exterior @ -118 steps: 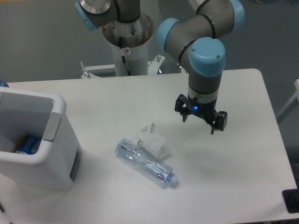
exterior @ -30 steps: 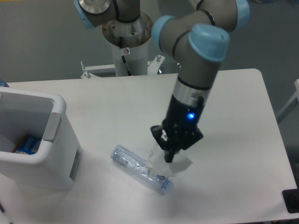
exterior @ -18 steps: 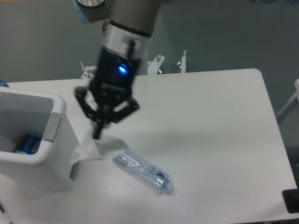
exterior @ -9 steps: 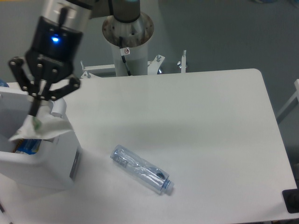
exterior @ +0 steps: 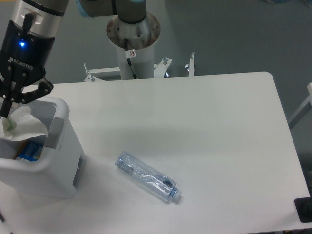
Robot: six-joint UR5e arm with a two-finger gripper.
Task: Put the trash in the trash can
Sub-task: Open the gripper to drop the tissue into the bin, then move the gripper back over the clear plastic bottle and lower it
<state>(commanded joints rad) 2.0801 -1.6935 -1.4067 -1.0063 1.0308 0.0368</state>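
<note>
My gripper (exterior: 7, 111) hangs at the far left over the open top of the white trash can (exterior: 58, 161). It is shut on the crumpled white paper wad (exterior: 23, 124), which dangles just inside the bin's opening. The clear crinkled plastic bottle (exterior: 146, 176) with its pale blue cap (exterior: 176, 195) lies on the white table, at the front centre, to the right of the bin and apart from it.
Something blue and white (exterior: 29, 151) lies inside the bin. The arm's pedestal (exterior: 132, 34) stands behind the table's back edge. A dark object (exterior: 304, 209) sits at the table's front right corner.
My gripper has carried the paper wad further left and up over the bin's opening. The bottle has not moved.
</note>
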